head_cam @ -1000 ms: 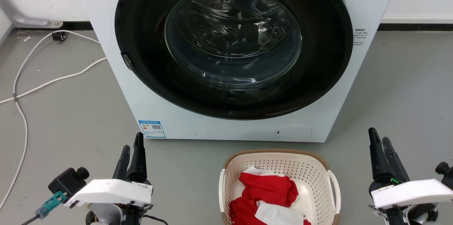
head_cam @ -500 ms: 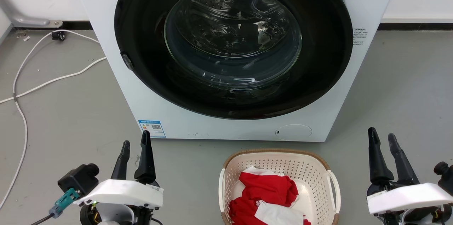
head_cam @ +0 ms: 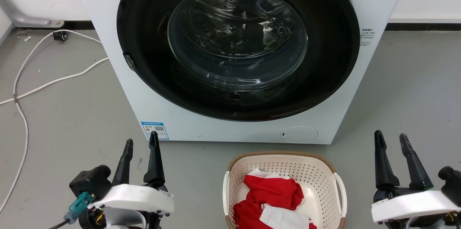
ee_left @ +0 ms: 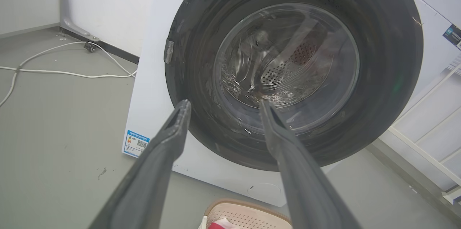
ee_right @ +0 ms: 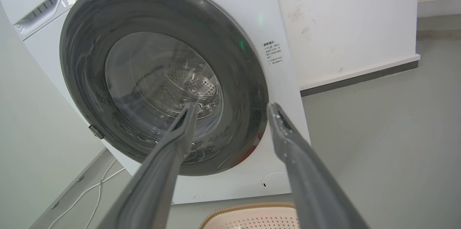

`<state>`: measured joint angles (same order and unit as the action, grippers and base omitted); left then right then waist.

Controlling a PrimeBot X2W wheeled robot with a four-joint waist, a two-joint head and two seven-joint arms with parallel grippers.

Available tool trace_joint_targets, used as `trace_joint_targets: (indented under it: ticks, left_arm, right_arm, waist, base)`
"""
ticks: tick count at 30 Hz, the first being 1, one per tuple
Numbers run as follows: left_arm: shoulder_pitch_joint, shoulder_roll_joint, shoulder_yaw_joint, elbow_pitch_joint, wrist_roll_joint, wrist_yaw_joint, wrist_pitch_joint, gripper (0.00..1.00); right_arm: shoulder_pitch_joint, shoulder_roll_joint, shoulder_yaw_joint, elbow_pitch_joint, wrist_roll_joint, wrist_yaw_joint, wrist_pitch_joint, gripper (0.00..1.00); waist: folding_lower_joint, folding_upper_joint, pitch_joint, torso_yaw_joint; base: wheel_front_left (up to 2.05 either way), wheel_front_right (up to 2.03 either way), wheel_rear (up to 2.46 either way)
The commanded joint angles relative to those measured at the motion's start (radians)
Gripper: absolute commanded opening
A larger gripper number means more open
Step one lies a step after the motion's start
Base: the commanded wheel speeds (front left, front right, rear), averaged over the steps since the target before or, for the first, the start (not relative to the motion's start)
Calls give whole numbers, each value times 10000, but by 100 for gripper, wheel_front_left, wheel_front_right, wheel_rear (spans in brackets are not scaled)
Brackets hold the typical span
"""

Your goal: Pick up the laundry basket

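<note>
head: high, facing down | wrists: low, facing forward | shared: washer [head_cam: 216, 130]

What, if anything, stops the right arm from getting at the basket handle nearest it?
Nothing visible, so probably yes, it can. The right gripper is open, and just grey floor lies between it and the right handle of the basket. It hangs beside the basket, not touching.

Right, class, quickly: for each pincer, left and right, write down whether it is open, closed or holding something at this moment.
Left pincer: open, holding nothing.
Right pincer: open, holding nothing.
</note>
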<state>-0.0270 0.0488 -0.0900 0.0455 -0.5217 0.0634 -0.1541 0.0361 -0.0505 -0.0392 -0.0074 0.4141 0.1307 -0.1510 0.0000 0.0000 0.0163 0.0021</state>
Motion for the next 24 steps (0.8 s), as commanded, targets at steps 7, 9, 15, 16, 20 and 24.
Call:
trace_joint_targets:
  ticks: [7, 9, 15, 16, 20, 24]
  left_arm:
    - [109, 24, -156, -187, 925, 152, -228, 100]
    - [122, 24, -190, -196, 1131, 179, -277, 100]
    - [161, 23, -280, -207, 1745, 249, -417, 100]
    - [170, 23, -294, -202, 1842, 255, -446, 100]
    - [214, 23, -399, -214, 2372, 337, -567, 100]
    - [285, 24, -479, -209, 2763, 409, -669, 100]
  right_arm:
    - [98, -7, -43, -286, -1007, 1, -268, 100]
    - [126, -6, -38, -320, -1235, 1, -301, 100]
    - [215, -5, 84, -412, -1781, 1, -446, 100]
    - [230, -4, 100, -429, -1862, 1, -468, 100]
    - [285, -3, 145, -499, -2261, 1, -600, 100]
    - [397, -1, 219, -524, -2694, 0, -705, 100]
  waist:
    - [0, 0, 5, -3]
    - [0, 0, 4, -1]
    - [0, 0, 6, 5]
    - [0, 0, 7, 4]
    - [0, 0, 12, 1]
    - [0, 0, 17, 0]
  base:
    - [0, 0, 0]
    - [0, 0, 0]
    - [0, 0, 0]
    - [0, 0, 0]
    - [0, 0, 0]
    - [0, 0, 0]
